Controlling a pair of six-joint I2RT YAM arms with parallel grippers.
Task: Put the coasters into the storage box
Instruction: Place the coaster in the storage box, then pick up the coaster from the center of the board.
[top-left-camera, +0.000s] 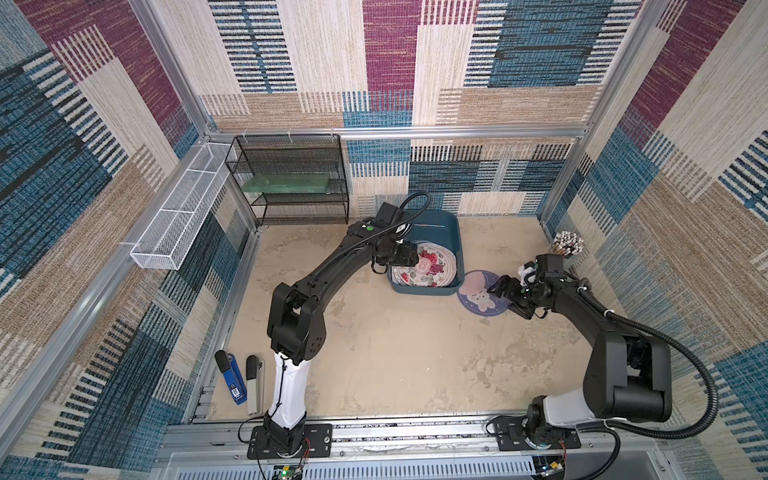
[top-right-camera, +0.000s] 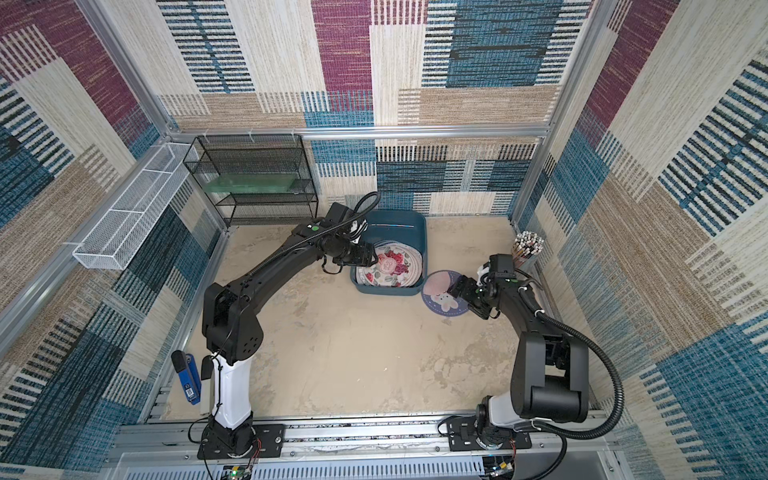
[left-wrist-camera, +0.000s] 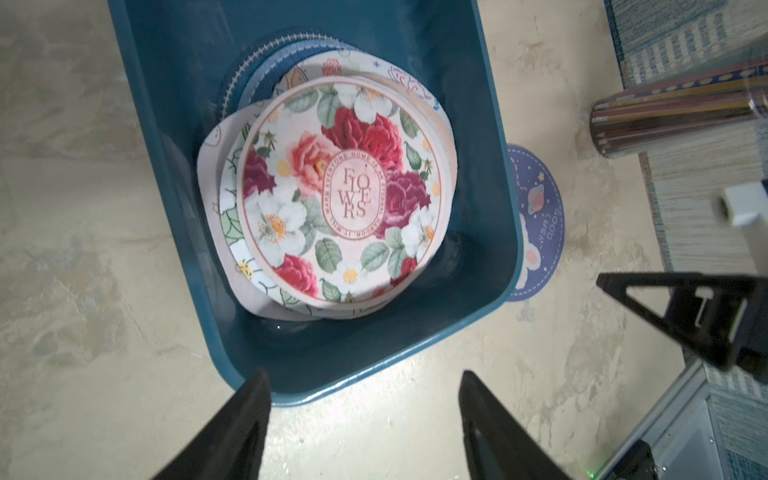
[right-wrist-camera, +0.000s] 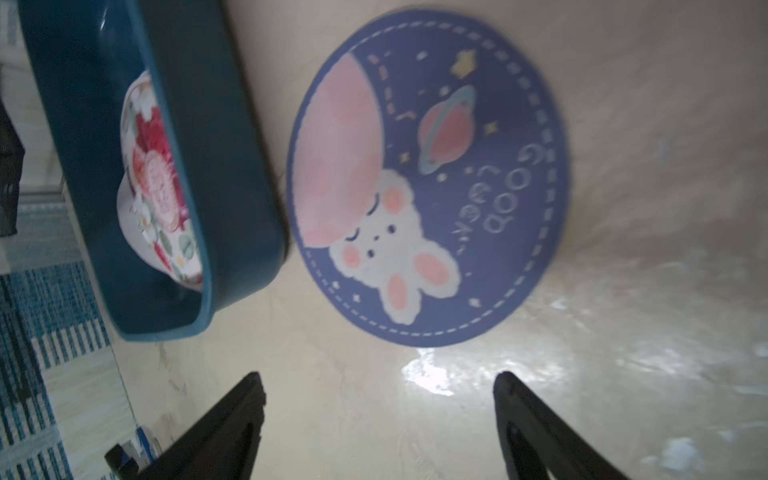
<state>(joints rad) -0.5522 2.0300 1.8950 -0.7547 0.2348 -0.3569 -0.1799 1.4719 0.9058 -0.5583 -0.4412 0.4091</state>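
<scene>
The teal storage box (top-left-camera: 436, 228) (top-right-camera: 399, 226) (left-wrist-camera: 174, 104) (right-wrist-camera: 232, 145) stands at the back of the table. Several coasters lie stacked in it, a floral coaster (top-left-camera: 428, 266) (top-right-camera: 390, 266) (left-wrist-camera: 340, 187) (right-wrist-camera: 158, 183) on top. My left gripper (top-left-camera: 411, 255) (top-right-camera: 372, 255) (left-wrist-camera: 365, 376) hovers over the box's left rim, open and holding nothing. A purple rabbit coaster (top-left-camera: 478, 297) (top-right-camera: 438, 291) (left-wrist-camera: 538, 220) (right-wrist-camera: 428, 178) lies flat on the table just right of the box. My right gripper (top-left-camera: 496, 291) (top-right-camera: 455, 289) (right-wrist-camera: 380, 376) is open above that coaster's right edge, nothing between its fingers.
A black wire rack (top-left-camera: 291, 178) and a long white mesh tray (top-left-camera: 178, 216) line the back left. A cup of pencils (top-left-camera: 567, 245) stands in the back right corner. Two staplers (top-left-camera: 232, 378) lie at the front left.
</scene>
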